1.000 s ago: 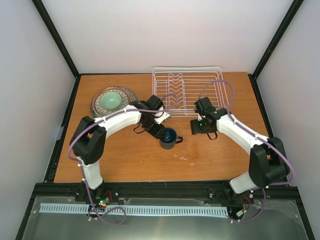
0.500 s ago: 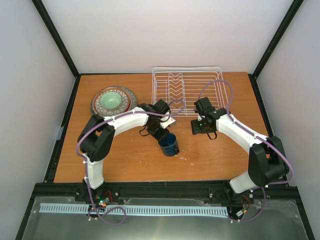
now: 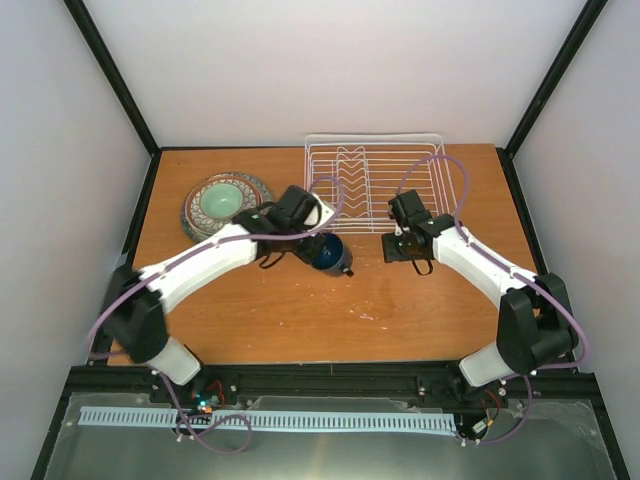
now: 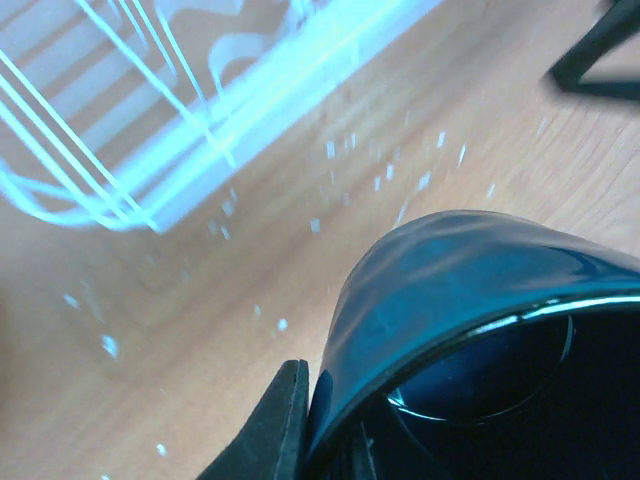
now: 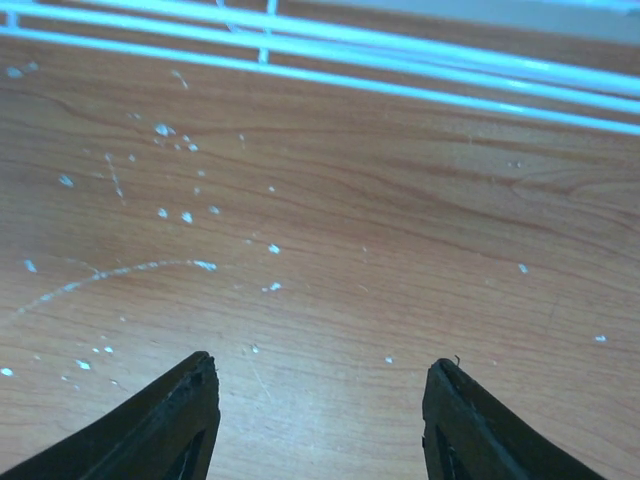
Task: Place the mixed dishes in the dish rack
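Observation:
My left gripper (image 3: 318, 246) is shut on the rim of the dark blue mug (image 3: 330, 254), held tilted above the table just in front of the white wire dish rack (image 3: 375, 175). In the left wrist view the mug (image 4: 470, 330) fills the lower right, one finger (image 4: 270, 425) outside its wall, and the rack (image 4: 130, 120) lies at upper left. The small pale green bowl (image 3: 218, 203) sits on stacked plates (image 3: 195, 215) at the back left. My right gripper (image 3: 405, 250) is open and empty over bare wood near the rack's front edge (image 5: 400, 70).
The rack is empty and stands at the back centre-right. The table is wooden with white specks (image 5: 180, 215). Black frame posts run along the sides.
My left gripper has lifted the mug off the table, tilted it and carried it back toward the rack. The left arm has swung out to the left. The right gripper has barely moved.

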Robot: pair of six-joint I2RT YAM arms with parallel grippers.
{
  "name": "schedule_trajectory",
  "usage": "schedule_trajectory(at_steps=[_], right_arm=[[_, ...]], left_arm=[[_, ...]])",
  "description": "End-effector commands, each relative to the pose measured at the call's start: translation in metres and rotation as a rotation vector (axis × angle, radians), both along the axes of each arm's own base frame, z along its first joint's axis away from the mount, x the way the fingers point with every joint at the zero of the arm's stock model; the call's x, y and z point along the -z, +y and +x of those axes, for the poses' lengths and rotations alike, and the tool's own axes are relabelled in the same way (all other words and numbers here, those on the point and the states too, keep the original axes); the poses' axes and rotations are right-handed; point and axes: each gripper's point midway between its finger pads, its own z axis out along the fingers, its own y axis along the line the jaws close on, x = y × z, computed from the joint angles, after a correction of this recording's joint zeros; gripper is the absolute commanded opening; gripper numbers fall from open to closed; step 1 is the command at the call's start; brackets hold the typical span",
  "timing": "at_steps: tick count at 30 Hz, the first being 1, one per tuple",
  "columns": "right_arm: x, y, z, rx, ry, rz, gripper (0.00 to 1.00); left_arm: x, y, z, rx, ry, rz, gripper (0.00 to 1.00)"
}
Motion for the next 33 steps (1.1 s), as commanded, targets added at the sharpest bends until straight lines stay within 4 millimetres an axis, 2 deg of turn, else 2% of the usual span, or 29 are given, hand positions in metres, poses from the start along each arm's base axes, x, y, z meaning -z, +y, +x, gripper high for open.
schedule_trajectory(at_steps=[1, 5, 8, 12, 15, 18, 24, 27, 30, 33], right_arm=[[-0.033, 0.016, 0.017, 0.002, -0.098, 0.100, 0.55], [-0.061, 0.027, 0.022, -0.009, -0.160, 0.232, 0.54], [-0.090, 0.032, 0.028, -0.017, -0.215, 0.432, 0.54], [-0.122, 0.035, 0.028, -0.073, -0.204, 0.823, 0.57], [-0.137, 0.052, 0.019, -0.181, -0.127, 1.074, 0.59], [-0.146, 0.067, 0.010, -0.244, -0.014, 1.279, 0.63], [-0.141, 0.072, -0.003, -0.317, 0.072, 1.427, 0.65], [-0.157, 0.071, -0.009, -0.361, 0.041, 1.537, 0.64], [-0.143, 0.073, -0.003, -0.322, 0.081, 1.576, 0.60], [-0.142, 0.074, 0.000, -0.339, 0.068, 1.568, 0.60]], left_arm=[[-0.123, -0.004, 0.014, -0.055, -0.369, -0.298, 0.01], [-0.178, 0.019, 0.018, -0.116, -0.673, -0.374, 0.01], [-0.211, 0.032, 0.019, -0.114, -0.942, -0.422, 0.01], [-0.230, 0.044, 0.011, -0.099, -1.287, -0.458, 0.01], [-0.237, 0.045, 0.011, -0.117, -1.470, -0.467, 0.01], [-0.240, 0.034, 0.015, -0.105, -1.570, -0.493, 0.01], [-0.254, 0.026, 0.019, -0.123, -1.717, -0.565, 0.01], [-0.258, 0.025, 0.023, -0.131, -1.746, -0.604, 0.01], [-0.261, 0.028, 0.027, -0.147, -1.729, -0.656, 0.01], [-0.261, 0.030, 0.031, -0.139, -1.678, -0.704, 0.01]])
